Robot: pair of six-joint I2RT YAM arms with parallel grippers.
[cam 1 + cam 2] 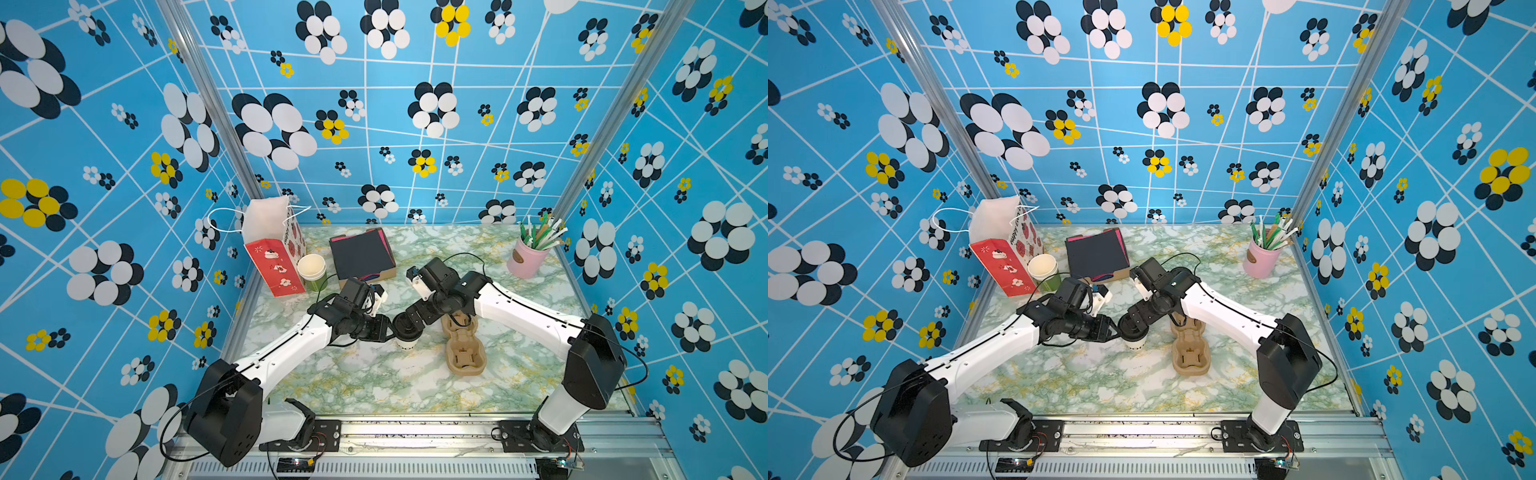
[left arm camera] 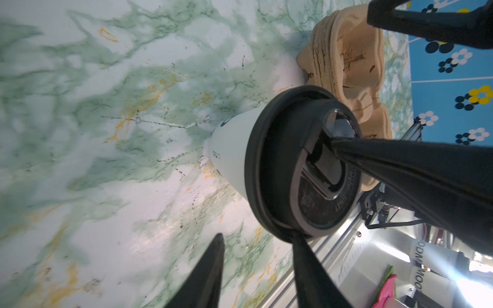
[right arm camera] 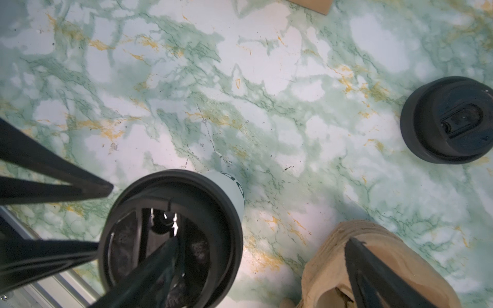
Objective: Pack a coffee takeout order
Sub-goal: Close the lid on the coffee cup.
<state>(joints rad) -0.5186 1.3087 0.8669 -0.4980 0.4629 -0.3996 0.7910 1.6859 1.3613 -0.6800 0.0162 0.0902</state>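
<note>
On the worktop (image 1: 374, 386) the bag (image 1: 274, 266) stands at the far left. The black napkin (image 1: 359, 253) lies in its box at the far middle, not yet taken. The carriers (image 1: 465, 357) are stacked right of centre. The cup (image 1: 405, 344) stands upright in the centre, just left of them, with the lid (image 2: 269, 160) on its mouth.

I judge that the step in hand is closing the cup. My right tool (image 3: 262, 238) is spread wide and grips nothing. One of its fingers (image 2: 400, 165) rests on the lid top, and the other hangs over the carriers. My left tool (image 2: 256, 240) is at the left side of the cup with its jaws apart. One finger touches the lid rim, and between the two there is only worktop, so it holds nothing.

Next, I think, the lid needs an even press all around, then a firm grip on the cup body. Whether the lid is fully seated I cannot tell.

The right wrist view shows a spare lid (image 3: 448, 120) on the worktop, well apart from the cup; I cannot find it in either top view. Only the left wrist view shows the finger sitting at the lid's drink flap.
</note>
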